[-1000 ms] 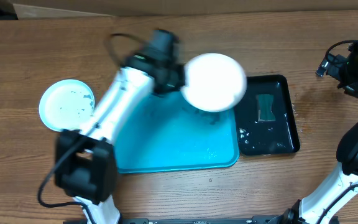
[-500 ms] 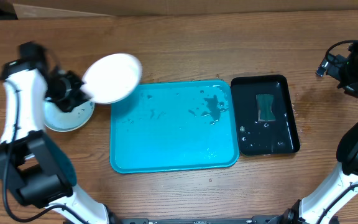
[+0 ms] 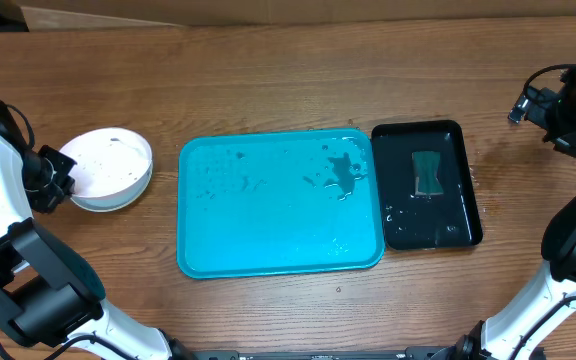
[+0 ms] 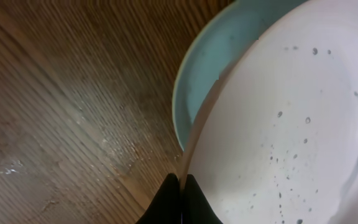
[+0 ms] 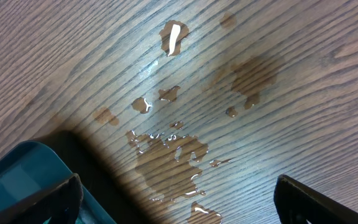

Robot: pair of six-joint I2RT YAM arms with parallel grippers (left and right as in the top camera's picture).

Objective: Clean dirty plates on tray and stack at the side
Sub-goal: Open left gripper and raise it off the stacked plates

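Observation:
The all-white plate [image 3: 116, 165] is held over the pale-blue-rimmed plate [image 3: 103, 205] on the wood left of the tray. My left gripper [image 3: 63, 172] is shut on the white plate's left rim. In the left wrist view the fingers [image 4: 181, 186] pinch that rim. The white plate [image 4: 291, 124] carries small dark specks, and the blue rim [image 4: 201, 68] shows under it. The turquoise tray [image 3: 268, 230] sits at the centre, wet-spotted, with no plate on it. The yellow-green-rimmed plate is out of view. My right gripper [image 3: 560, 118] is open and empty at the far right [image 5: 179, 202].
A glossy black tray [image 3: 455, 215] with a dark green sponge [image 3: 427, 173] stands right of the turquoise tray. Water puddles [image 5: 173, 155] lie on the wood under my right gripper, and a dark tray corner [image 5: 17, 174] shows there.
My left arm has swung the white plate from over the tray leftward and now holds it over the pale-blue-rimmed plate. The right arm has not moved.

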